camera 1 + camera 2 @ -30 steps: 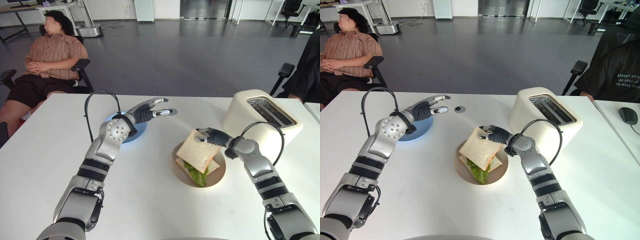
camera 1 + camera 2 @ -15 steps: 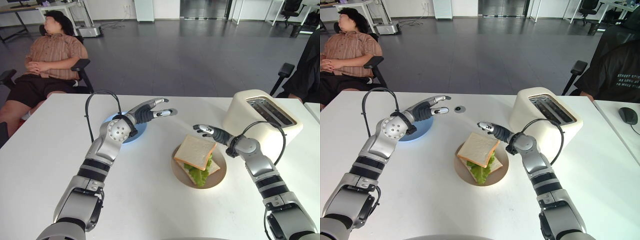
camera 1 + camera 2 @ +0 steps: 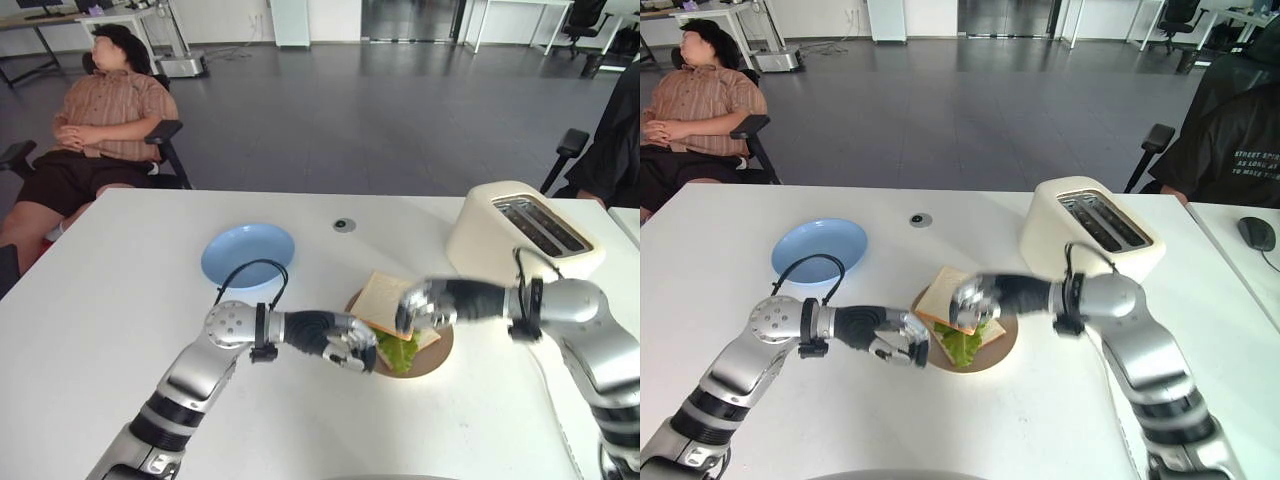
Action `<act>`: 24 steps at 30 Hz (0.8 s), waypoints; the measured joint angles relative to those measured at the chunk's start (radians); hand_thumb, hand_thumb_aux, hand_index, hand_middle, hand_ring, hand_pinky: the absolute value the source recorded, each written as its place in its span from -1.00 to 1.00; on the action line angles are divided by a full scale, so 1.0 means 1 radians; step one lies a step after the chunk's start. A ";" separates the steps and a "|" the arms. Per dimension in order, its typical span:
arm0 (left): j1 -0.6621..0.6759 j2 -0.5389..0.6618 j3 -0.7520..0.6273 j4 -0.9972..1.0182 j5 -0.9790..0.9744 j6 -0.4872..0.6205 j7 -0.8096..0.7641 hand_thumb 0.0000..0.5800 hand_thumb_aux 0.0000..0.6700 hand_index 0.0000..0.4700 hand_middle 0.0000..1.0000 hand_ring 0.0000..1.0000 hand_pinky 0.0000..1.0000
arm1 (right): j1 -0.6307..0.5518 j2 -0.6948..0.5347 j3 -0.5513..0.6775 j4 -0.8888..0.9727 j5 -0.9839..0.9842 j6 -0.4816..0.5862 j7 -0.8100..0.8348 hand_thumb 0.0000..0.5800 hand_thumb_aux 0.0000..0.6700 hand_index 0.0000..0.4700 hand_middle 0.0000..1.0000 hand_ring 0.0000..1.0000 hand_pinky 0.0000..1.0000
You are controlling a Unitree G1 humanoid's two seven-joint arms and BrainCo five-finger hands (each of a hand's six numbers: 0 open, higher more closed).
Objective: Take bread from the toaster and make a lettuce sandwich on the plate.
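The sandwich lies on the brown plate (image 3: 438, 352) in the middle of the table. Its top bread slice (image 3: 376, 297) is tilted over green lettuce (image 3: 398, 351) and a lower slice. My right hand (image 3: 424, 305) hovers with curled fingers at the sandwich's right side, well above the top slice. My left hand (image 3: 346, 343) hovers above the table near the plate's left rim, fingers curled, with nothing in it. The cream toaster (image 3: 521, 234) stands behind the plate to the right, and its slots look empty.
A blue plate (image 3: 247, 254) lies at the back left of the white table. A small metal disc (image 3: 344, 225) is set into the tabletop behind the sandwich. A computer mouse (image 3: 1257, 230) rests on the neighbouring desk at the far right.
My right hand let go of the top slice, which settled on the lettuce, then curled over the sandwich. My left hand swung from above the blue plate down toward the brown plate's left rim and curled.
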 measured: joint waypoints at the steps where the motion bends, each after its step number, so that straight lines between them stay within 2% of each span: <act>1: 0.017 0.016 -0.022 -0.013 0.000 0.021 -0.021 1.00 1.00 1.00 1.00 1.00 1.00 | 0.043 -0.042 0.006 -0.029 0.025 0.010 0.046 1.00 1.00 1.00 1.00 1.00 1.00; 6: 0.068 0.073 -0.156 -0.010 0.102 0.079 -0.091 1.00 1.00 1.00 1.00 1.00 1.00 | 0.188 -0.174 0.112 -0.045 -0.020 -0.018 0.147 1.00 1.00 1.00 1.00 1.00 1.00; 8: 0.071 0.070 -0.194 0.029 0.179 0.045 -0.076 1.00 1.00 1.00 1.00 1.00 1.00 | 0.217 -0.199 0.183 0.008 -0.106 -0.049 0.142 1.00 1.00 1.00 1.00 1.00 1.00; 11: 0.023 0.040 -0.223 0.105 0.286 -0.067 -0.004 1.00 1.00 1.00 1.00 1.00 1.00 | 0.206 -0.191 0.256 0.119 -0.234 -0.102 0.096 1.00 1.00 1.00 1.00 1.00 1.00; 17: -0.112 -0.069 -0.212 0.365 0.430 -0.258 0.224 1.00 1.00 1.00 1.00 1.00 1.00 | 0.025 -0.003 0.271 0.368 -0.350 -0.233 -0.098 1.00 1.00 1.00 1.00 1.00 1.00; 24: -0.322 -0.146 -0.156 0.785 0.548 -0.384 0.466 1.00 1.00 1.00 1.00 1.00 1.00 | -0.234 0.234 0.271 0.756 -0.465 -0.355 -0.321 1.00 1.00 1.00 1.00 1.00 1.00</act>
